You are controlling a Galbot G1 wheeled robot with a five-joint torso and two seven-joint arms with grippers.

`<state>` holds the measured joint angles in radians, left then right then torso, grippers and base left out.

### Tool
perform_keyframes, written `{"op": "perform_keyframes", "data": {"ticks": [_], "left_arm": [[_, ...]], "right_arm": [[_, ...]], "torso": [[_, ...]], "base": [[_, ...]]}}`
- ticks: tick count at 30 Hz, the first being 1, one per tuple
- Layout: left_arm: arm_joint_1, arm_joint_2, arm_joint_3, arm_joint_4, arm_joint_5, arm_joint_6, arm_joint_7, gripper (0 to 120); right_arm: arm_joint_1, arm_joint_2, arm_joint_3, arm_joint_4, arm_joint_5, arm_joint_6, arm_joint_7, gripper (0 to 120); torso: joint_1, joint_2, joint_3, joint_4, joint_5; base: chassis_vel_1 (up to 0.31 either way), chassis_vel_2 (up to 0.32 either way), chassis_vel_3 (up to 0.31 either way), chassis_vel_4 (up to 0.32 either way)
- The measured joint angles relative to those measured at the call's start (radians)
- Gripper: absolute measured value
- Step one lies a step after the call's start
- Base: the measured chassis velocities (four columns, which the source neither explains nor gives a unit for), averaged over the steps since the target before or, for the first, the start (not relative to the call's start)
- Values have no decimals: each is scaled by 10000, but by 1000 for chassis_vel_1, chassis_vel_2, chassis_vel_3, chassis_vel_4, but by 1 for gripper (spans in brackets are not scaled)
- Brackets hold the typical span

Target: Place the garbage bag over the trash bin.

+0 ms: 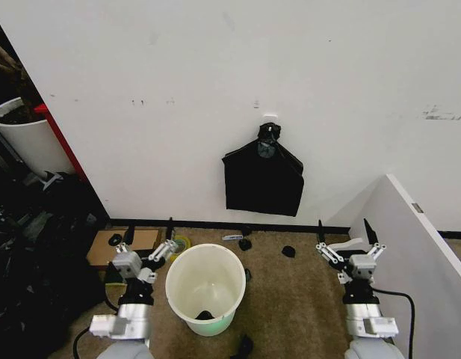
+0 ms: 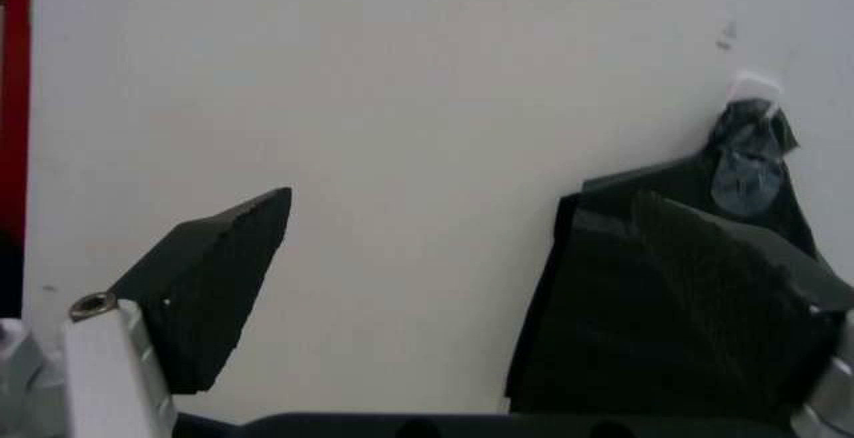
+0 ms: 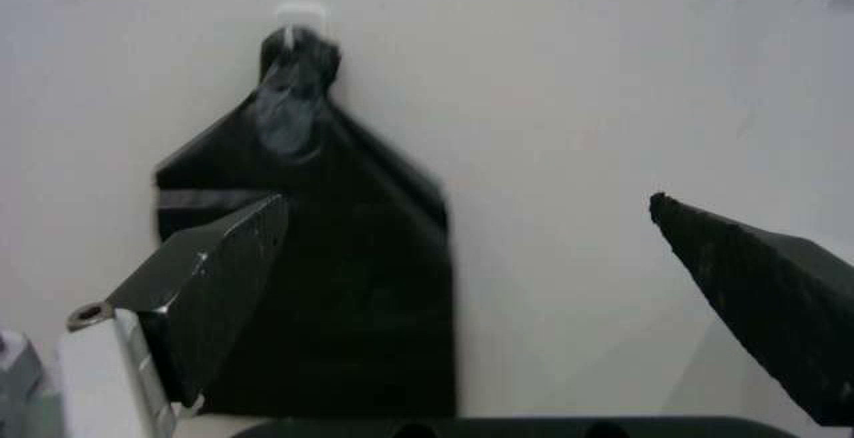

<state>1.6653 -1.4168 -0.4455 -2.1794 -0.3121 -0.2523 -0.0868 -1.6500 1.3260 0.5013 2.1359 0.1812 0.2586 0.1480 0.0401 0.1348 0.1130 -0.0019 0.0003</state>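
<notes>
Trash bin (image 1: 205,288) on floor w/ dark scrap inside — both grippers (image 1: 149,243) (image 1: 347,238) spread, empty.

A flat matte black bag with a knotted top (image 1: 263,179) hangs on the white wall (image 1: 215,90). At far left stands a big white cylinder (image 1: 25,138) with a red part (image 1: 58,134). A flat brown cardboard piece (image 1: 118,245) lies on the tan carpet floor (image 1: 290,299). A white slanted panel (image 1: 417,239) stands at right.
</notes>
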Motion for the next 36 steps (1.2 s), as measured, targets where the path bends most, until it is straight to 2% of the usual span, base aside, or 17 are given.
{"op": "perform_keyframes", "data": {"ticks": [4, 10, 14, 17, 24, 31, 34, 36], "left_arm": [[153, -268, -28, -13, -79, -6, 635, 100], [287, -538, -184, 257, 707, -176, 1028, 100], [377, -616, -204, 145, 731, -12, 877, 100], [409, -587, -266, 44, 703, 128, 762, 100], [381, -552, -324, -14, 488, 214, 706, 100], [373, -471, -340, -23, 536, 115, 606, 84], [283, -274, -332, -25, 479, 76, 482, 94], [272, -206, -326, -51, 420, 69, 440, 97]], "right_arm": [[-85, -366, -193, 376, 779, -779, -12, 100], [-93, -344, -192, 619, 434, -1106, 417, 100], [-105, -261, -155, 476, -480, -819, 476, 100], [-128, -262, -18, 174, -1190, -225, 203, 100], [-210, -289, 7, 91, -1072, -60, 79, 100], [-138, -179, -51, 0, -1177, -36, 92, 84], [-40, -229, -109, -130, -1046, -62, 96, 96], [49, -283, -163, -183, -884, -128, 97, 98]], "torso": [[0, 0, 0, 1, 0], [0, 0, 0, 1, -1], [0, 0, 0, 2, 0], [0, 0, 0, 1, 0], [0, 0, 0, 1, 0], [0, 0, 0, 2, 0], [0, 0, 0, 1, 0], [0, 0, 0, -4, -1]], "base": [[0, 0, 0, 0], [0, 0, 0, 0], [0, 0, 0, 0], [0, 0, 0, 0], [0, 0, 0, 0], [0, 0, 0, 0], [0, 0, 0, 0], [0, 0, 0, 0]]}}
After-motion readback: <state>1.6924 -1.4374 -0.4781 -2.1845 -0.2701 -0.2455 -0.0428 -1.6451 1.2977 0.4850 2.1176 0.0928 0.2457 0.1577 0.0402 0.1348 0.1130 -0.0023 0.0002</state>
